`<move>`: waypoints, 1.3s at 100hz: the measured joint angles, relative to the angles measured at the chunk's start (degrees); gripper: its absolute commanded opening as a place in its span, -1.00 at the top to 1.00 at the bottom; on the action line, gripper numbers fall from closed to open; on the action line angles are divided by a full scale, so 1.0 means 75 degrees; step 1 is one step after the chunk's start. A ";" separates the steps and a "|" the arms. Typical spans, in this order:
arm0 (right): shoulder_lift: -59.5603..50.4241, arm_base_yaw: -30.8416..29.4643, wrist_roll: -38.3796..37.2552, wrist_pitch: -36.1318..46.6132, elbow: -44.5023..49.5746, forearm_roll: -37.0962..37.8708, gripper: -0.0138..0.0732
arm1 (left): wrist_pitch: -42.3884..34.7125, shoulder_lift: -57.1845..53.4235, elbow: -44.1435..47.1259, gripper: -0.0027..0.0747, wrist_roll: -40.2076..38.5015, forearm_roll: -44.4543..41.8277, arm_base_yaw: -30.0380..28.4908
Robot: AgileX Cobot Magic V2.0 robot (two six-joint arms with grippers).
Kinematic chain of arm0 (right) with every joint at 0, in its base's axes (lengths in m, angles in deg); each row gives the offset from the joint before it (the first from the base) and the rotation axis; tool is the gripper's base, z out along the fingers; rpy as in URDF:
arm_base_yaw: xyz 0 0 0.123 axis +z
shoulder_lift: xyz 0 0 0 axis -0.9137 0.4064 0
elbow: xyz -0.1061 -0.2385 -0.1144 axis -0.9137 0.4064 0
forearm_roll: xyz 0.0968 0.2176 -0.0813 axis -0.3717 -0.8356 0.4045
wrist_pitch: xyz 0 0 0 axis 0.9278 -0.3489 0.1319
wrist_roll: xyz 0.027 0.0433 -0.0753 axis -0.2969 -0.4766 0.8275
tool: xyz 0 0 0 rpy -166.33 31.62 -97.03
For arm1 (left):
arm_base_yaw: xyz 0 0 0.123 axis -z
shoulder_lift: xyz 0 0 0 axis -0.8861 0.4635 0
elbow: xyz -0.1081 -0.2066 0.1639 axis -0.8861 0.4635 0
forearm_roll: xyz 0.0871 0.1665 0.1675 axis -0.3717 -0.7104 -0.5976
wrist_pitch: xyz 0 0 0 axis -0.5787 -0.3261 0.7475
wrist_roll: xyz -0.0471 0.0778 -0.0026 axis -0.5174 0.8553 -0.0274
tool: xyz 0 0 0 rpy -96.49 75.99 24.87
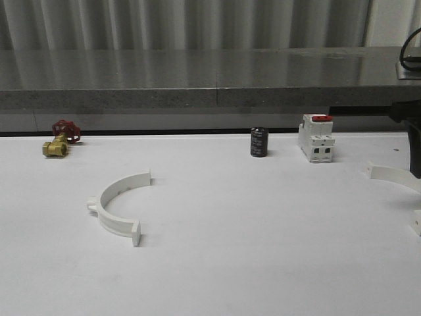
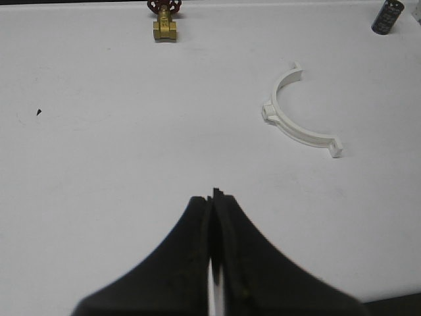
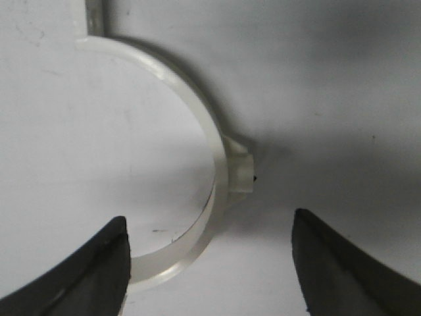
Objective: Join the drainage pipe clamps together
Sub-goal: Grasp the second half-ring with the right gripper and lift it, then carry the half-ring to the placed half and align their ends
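Note:
One white drainage pipe clamp half (image 1: 122,201) lies on the white table left of centre, its open side facing right; the left wrist view has it (image 2: 296,112) well ahead of my left gripper (image 2: 214,196), which is shut on nothing and hangs above bare table. The other clamp half (image 1: 393,176) lies at the table's right edge, under my dark right arm (image 1: 415,148). In the right wrist view my right gripper (image 3: 209,218) is open just above this half (image 3: 212,141). The arc and its outer lug (image 3: 241,170) lie between the two fingers, untouched.
Along the back of the table stand a brass valve with a red handle (image 1: 60,139), a small black cylinder (image 1: 258,142) and a white breaker with a red top (image 1: 316,138). A grey stone ledge (image 1: 197,79) runs behind them.

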 measured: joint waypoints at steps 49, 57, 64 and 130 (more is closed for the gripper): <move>0.0905 -0.0163 0.0000 0.0110 -0.0264 0.0000 0.06 | 0.0000 0.0000 0.0000 0.99 0.0000 0.0000 0.0000; 0.0955 -0.0163 0.0000 0.0110 -0.0282 0.0019 0.28 | 0.0000 0.0000 0.0000 0.99 0.0000 0.0000 0.0000; 0.0955 -0.0163 0.0000 0.0110 -0.0281 0.0019 0.35 | 0.0000 0.0000 0.0000 0.99 0.0000 0.0000 0.0000; -0.0065 0.1301 -0.1416 -0.0585 -0.0585 -0.0280 0.35 | 0.0000 0.0000 0.0000 0.99 0.0000 0.0000 0.0000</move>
